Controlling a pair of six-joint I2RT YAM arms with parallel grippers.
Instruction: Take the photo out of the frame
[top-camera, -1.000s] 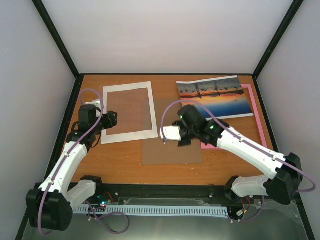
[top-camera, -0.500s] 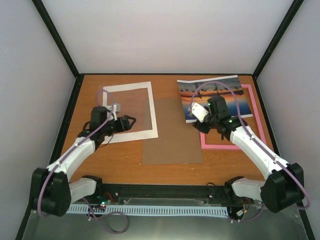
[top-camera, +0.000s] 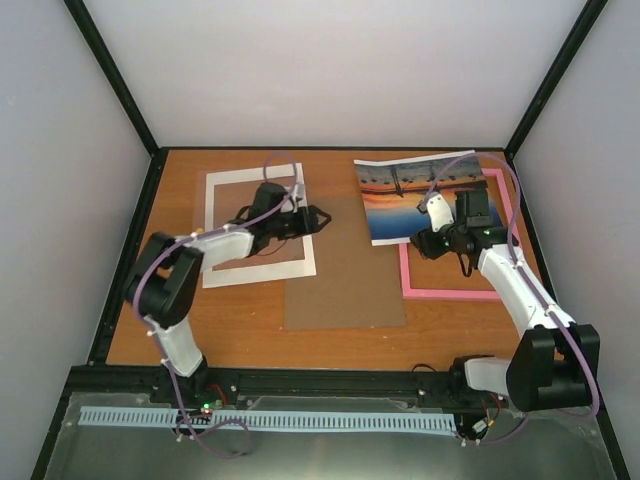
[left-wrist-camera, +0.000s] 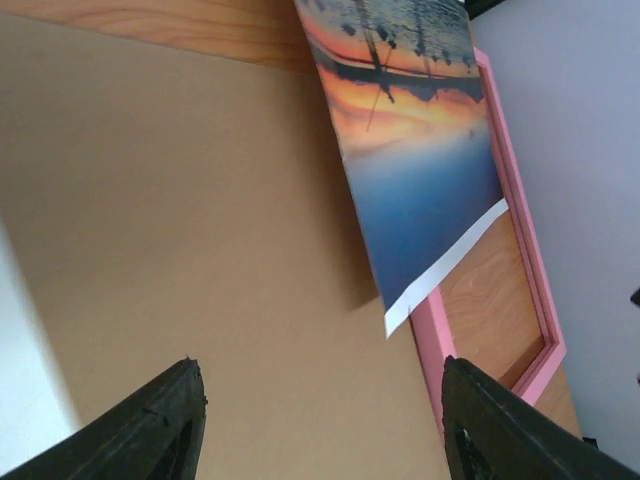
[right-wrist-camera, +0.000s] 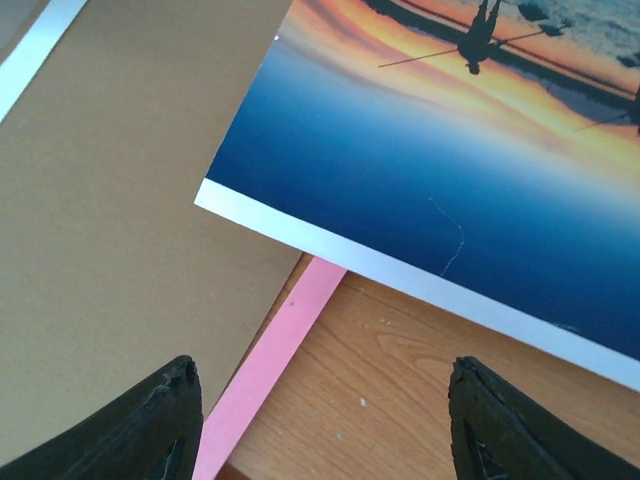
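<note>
Stock as I read it from the console:

1. Photo (top-camera: 425, 195): sunset print at the far right of the table (top-camera: 240, 325). It lies askew across the far end of the frame and is not seated in it. Its near left corner juts past the frame's left rail and over the brown board.
2. Frame (top-camera: 455, 293): pink, flat on the table at the right. The near half of its opening shows bare wood.
3. Brown board (top-camera: 345, 285): middle of the table, just left of the frame, its left edge meeting the white mat.
4. White mat (top-camera: 255, 270): left of centre, lying flat.
5. Left gripper (left-wrist-camera: 320, 400): over the far left part of the board, beside the mat. Its fingers are well apart and I see nothing between them.
6. Right gripper (right-wrist-camera: 325, 400): above the frame's left rail, by the photo's near left corner. Its fingers are spread wide and hold nothing
</note>
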